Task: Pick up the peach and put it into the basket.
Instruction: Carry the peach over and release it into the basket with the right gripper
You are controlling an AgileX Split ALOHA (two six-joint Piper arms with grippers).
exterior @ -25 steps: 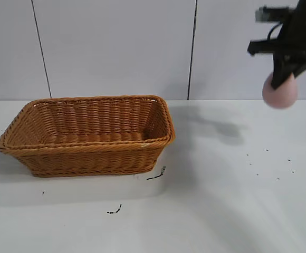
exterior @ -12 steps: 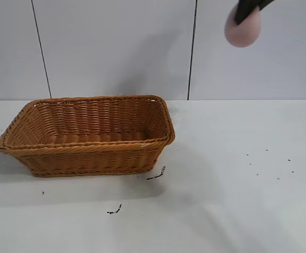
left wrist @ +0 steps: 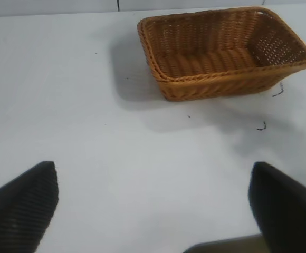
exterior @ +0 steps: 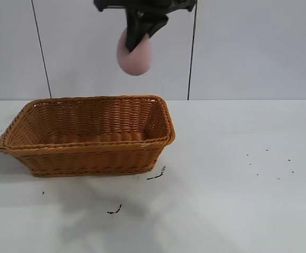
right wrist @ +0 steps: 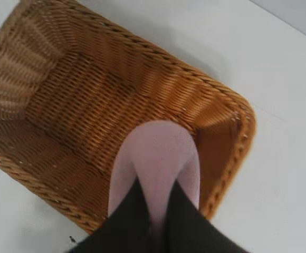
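The right pincer [exterior: 138, 37] is clamped on the peach [exterior: 134, 57], holding it in the air above the basket [exterior: 89, 153] on the desk [exterior: 237, 200]. The left pincer [left wrist: 153, 211] sits wide open, well apart.

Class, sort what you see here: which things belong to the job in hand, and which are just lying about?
Job in hand: peach, held by the right gripper above the basket.

Lying about: dark specks on the table; the open left gripper, off to the side.
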